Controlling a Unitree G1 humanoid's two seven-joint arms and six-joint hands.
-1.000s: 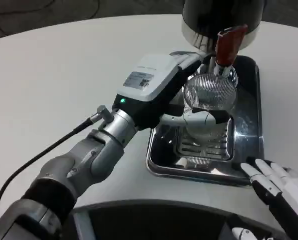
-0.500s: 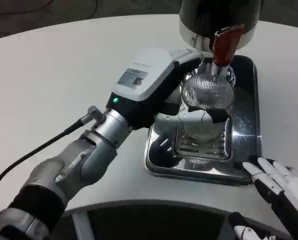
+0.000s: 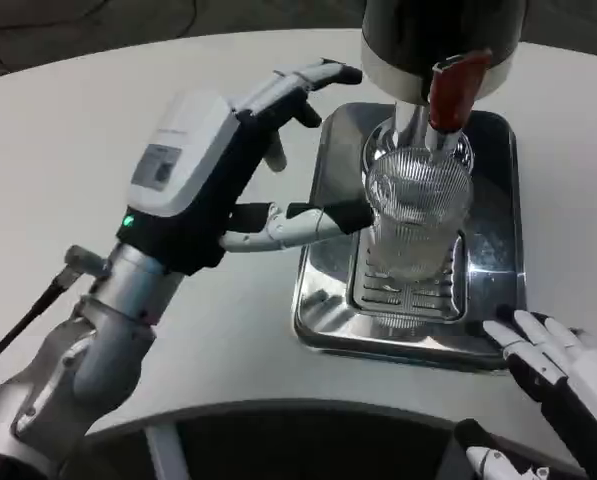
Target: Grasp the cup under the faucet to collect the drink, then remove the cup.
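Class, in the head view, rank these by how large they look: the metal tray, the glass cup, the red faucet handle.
1. metal tray
2. glass cup
3. red faucet handle

These are apparent sizes only; the handle sits higher, nearer the camera.

Bare white table [image 3: 98, 130] lies open left of the shiny metal drip tray [image 3: 323, 310] — above the ribbed clear glass cup [image 3: 418, 205], the red-handled faucet [image 3: 453, 90] and black dispenser body [image 3: 443, 30] block the way.
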